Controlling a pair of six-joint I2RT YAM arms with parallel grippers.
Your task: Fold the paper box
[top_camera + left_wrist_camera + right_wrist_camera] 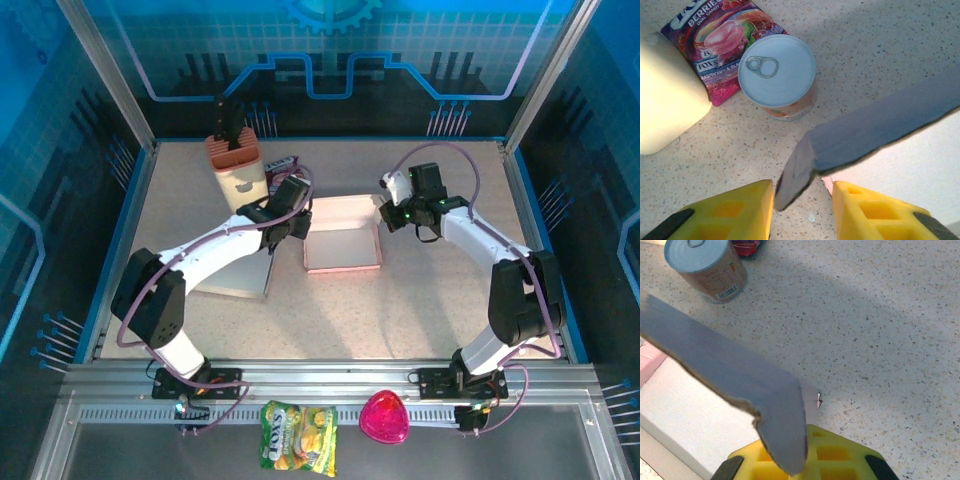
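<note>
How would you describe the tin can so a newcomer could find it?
Start at the cream holder, far left. A purple sweets packet lies beside it, and the can stands upright by that packet, the only round thing, with a ring-pull lid.

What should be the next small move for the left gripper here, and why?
Probably close the left gripper: the grey flap stands between its open jaws, not yet gripped, while the right gripper seems to pinch the flap's other end.
</note>
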